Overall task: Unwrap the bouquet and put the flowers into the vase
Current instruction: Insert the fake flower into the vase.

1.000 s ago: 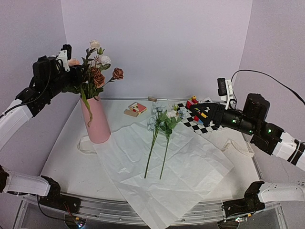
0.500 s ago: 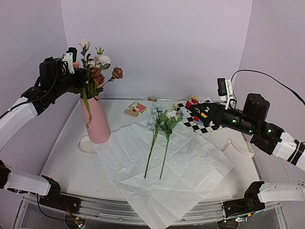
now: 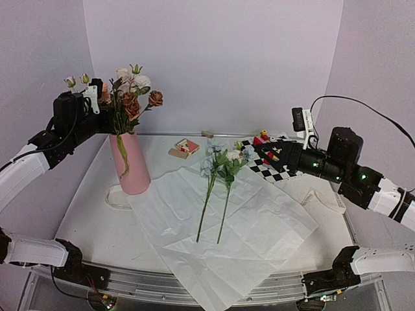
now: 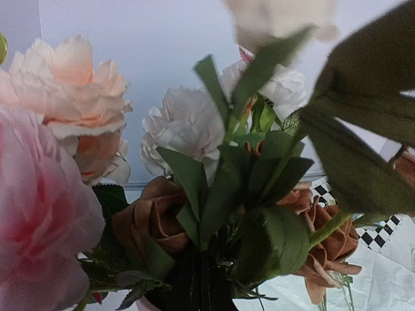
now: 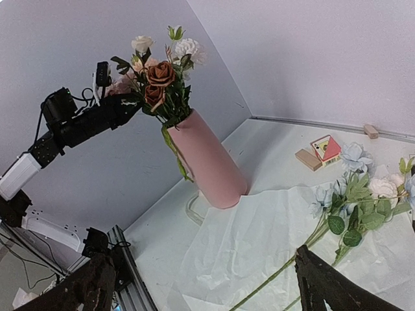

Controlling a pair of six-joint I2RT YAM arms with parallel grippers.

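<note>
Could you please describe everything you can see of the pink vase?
The vase is a tall, plain, matte pink cylinder, slightly tapered, standing upright on the left of the table. Its mouth holds flowers in rust-brown, white and pale pink, and one leafy stem droops down its front. The white paper comes close to its foot; whether they touch is unclear.

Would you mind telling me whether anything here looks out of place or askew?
Yes: a green sprig droops over the vase rim, down its outside, and the white paper overhangs the table's near edge.
</note>
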